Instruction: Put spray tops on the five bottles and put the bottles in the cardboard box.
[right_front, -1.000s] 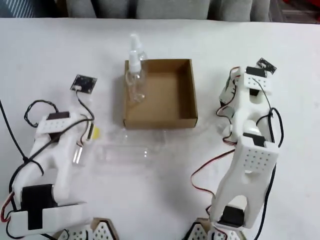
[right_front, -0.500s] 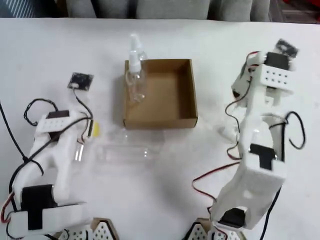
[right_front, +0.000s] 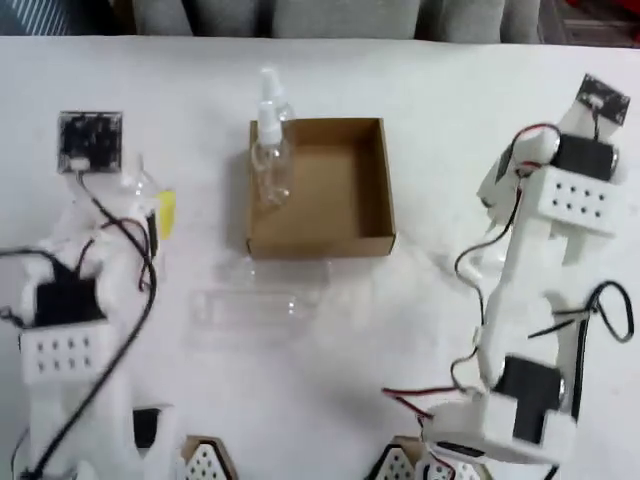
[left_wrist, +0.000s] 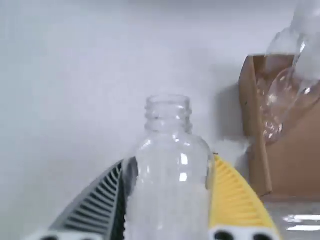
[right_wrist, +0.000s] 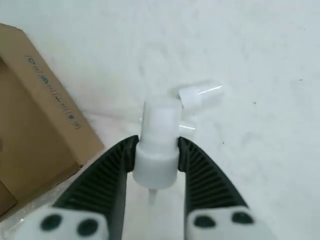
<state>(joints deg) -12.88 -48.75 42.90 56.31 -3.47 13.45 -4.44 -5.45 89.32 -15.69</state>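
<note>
My left gripper (left_wrist: 170, 200) is shut on a clear bottle (left_wrist: 172, 165) with an open neck, held upright between its grey and yellow fingers. From above, this gripper (right_front: 150, 205) sits at the table's left, level with the cardboard box (right_front: 340, 235). My right gripper (right_wrist: 156, 165) is shut on a white spray top (right_wrist: 157, 140), nozzle end up. In the high view the right gripper (right_front: 495, 188) is to the right of the box. A capped bottle (right_front: 270, 160) stands in the box's left side, and another capped bottle (right_front: 270, 90) stands just behind it.
Clear uncapped bottles (right_front: 245, 303) lie on the table in front of the box. A small clear cap (right_wrist: 200, 94) lies on the white table beyond the held spray top. The box corner (right_wrist: 35, 110) is close to my right gripper. Cables trail along both arms.
Both arms have swung up and outward. The left gripper carried the bottle toward the far left. The right gripper moved to the far right with the spray top.
</note>
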